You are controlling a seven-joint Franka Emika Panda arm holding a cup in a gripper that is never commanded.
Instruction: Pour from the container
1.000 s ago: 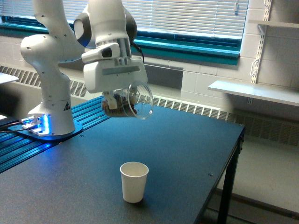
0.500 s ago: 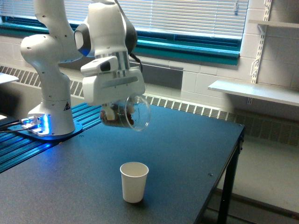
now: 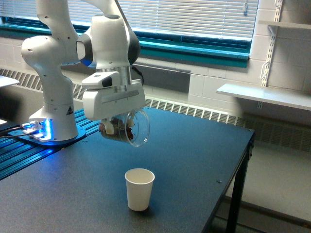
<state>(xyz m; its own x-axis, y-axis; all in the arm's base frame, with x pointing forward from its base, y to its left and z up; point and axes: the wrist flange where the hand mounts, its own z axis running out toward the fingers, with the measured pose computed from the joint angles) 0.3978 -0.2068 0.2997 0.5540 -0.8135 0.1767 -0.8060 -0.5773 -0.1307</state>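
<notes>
1 white Franka arm (image 3: 48, 63) stands on its base at the exterior view's left, base sitting on a blue-lit ribbed plate (image 3: 29, 138) at the edge of the dark table (image 3: 184, 160). Upper links rise out of frame, then the forearm comes back down to a bulky wrist housing around the upper middle-left. Wrist is bent so the hand block faces down and toward the exterior view's right. Gripper (image 3: 119, 127) hangs under that block, closed around the container (image 3: 129, 128); fingers mostly hidden behind the block and the cup wall, so the exact finger gap is not visible, but the cup is clearly carried in the air.

Container is a clear cup, tipped well over on its side, roughly horizontal, open mouth facing the exterior view's right and a bit toward the camera. Rim reads as a clear ellipse. Dark brownish contents (image 3: 114, 131) with some pale bits sit in the lower back part of the cup, near its bottom end, not at the rim. Nothing seen leaving the mouth.

1 white paper cup (image 3: 139, 189) stands upright on the table, below the container and slightly toward the exterior view's right, well apart from it vertically. Its inside can't be seen.

Background: window blinds (image 3: 194, 17) over a teal sill (image 3: 194, 48), painted block wall, wall shelf (image 3: 265, 94) at the exterior view's right.
</notes>
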